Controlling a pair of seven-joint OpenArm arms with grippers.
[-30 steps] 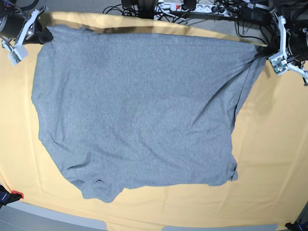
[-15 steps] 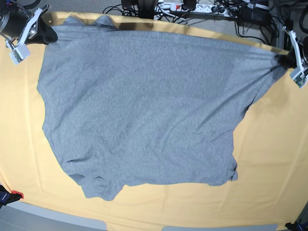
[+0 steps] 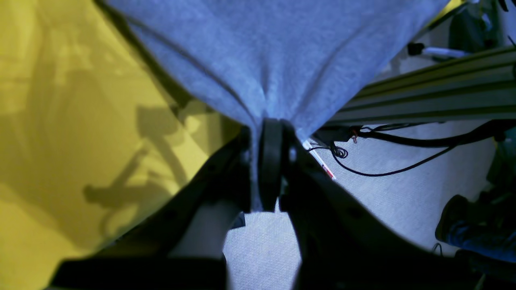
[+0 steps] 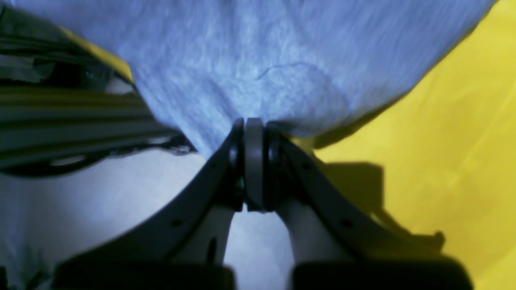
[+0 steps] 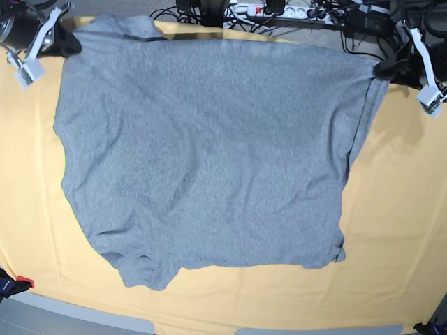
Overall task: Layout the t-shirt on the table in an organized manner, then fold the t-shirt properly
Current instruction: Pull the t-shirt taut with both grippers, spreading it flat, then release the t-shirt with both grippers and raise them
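Grey t-shirt (image 5: 209, 160) spread on yellow-clothed table (image 5: 398, 230).

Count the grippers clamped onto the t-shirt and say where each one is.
2. The right gripper pinches the t-shirt at its far corner on the base view's left; the left gripper pinches the far corner on that view's right. Both are shut on fabric.

Left claw (image 3: 264, 161): matte black fingers, broad at the base, narrowing to rounded tips; a small round recess, perhaps a screw, shows on the finger (image 3: 293, 154) at 3 o'clock of the tip.

Right claw (image 4: 252, 161): same forked black build, dark grey under this light, with small round holes along each finger (image 4: 306, 165).

Base view: each arm ends in a black body carrying a white bracket, one at 10 o'clock (image 5: 31, 59), one at 2 o'clock (image 5: 424, 70); fine detail is too small to tell.
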